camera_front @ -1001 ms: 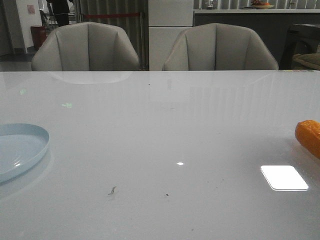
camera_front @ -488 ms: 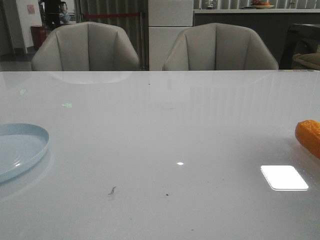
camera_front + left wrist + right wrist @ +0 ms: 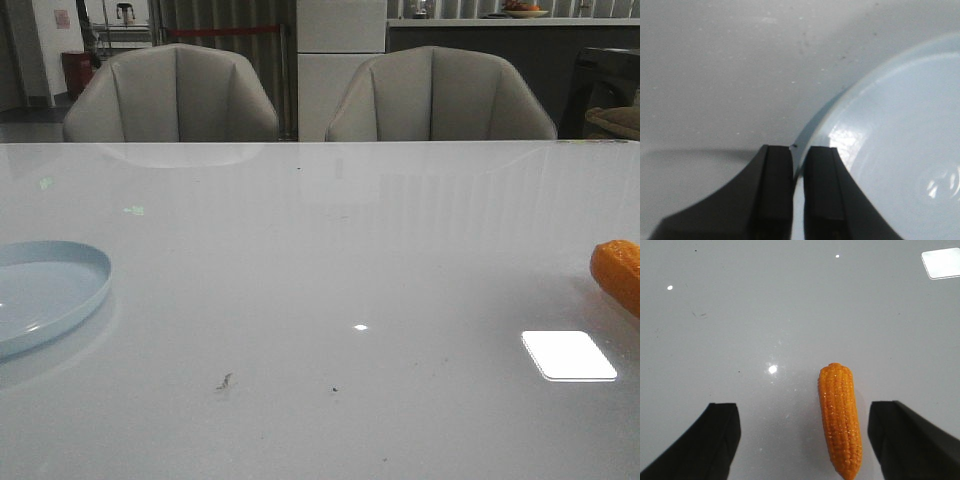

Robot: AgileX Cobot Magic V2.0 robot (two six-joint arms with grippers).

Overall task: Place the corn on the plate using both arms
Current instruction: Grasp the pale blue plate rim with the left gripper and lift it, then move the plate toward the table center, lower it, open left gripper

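Note:
The pale blue plate (image 3: 45, 295) lies at the table's left edge in the front view. In the left wrist view my left gripper (image 3: 798, 150) is closing on the plate's rim (image 3: 812, 127), one finger on each side of it. The orange corn (image 3: 618, 274) lies on the table at the far right edge. In the right wrist view the corn (image 3: 841, 417) lies between the wide-open fingers of my right gripper (image 3: 802, 412), nearer one finger (image 3: 905, 432), touching neither. Neither gripper shows in the front view.
A glossy white table (image 3: 330, 260) carries a bright light reflection (image 3: 568, 355) near the front right and small dark specks (image 3: 224, 381). Two grey chairs (image 3: 170, 95) stand behind the far edge.
The plate has slid a little to the right in the front view. The corn has not moved.

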